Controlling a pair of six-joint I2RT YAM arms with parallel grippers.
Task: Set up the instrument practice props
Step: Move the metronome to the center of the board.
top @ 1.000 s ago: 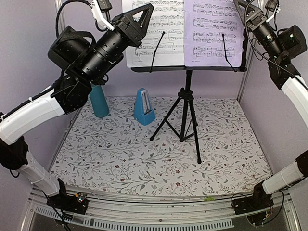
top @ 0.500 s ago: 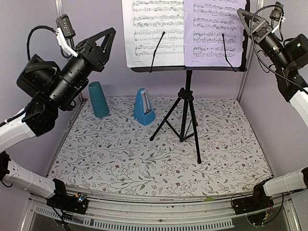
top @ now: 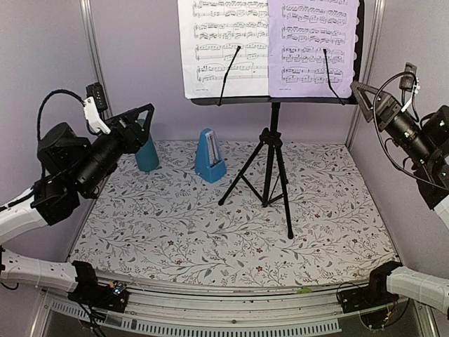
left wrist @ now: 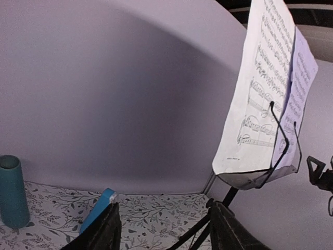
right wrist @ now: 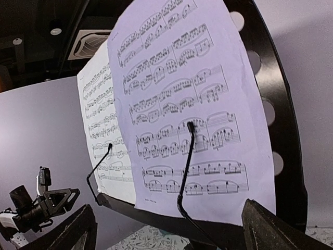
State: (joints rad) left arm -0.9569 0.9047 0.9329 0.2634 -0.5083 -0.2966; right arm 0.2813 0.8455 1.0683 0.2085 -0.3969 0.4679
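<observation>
The black tripod music stand point(top: 274, 144) is upright at the back of the table. On its perforated tray point(right wrist: 276, 130) rest a white page point(top: 223, 42) and a lavender page point(top: 312, 42), each under a wire holder. The small blue metronome point(top: 210, 156) stands on the table left of the tripod legs. My left gripper point(top: 144, 116) hangs open and empty at the left, in front of the teal cup. My right gripper point(top: 360, 95) is open and empty at the right, just off the tray's right edge. The left wrist view shows the white page point(left wrist: 260, 94) and the metronome point(left wrist: 99, 208).
A tall teal cup point(top: 148, 157) stands at the back left, partly hidden by my left gripper. Purple walls close in the back and both sides. A floral mat point(top: 231, 225) covers the table. The tripod legs point(top: 280, 189) spread over the mat's back middle.
Both arms have come down and away from the pages, the left one out to the left, the right one out to the right. Both pairs of jaws have spread wider.
</observation>
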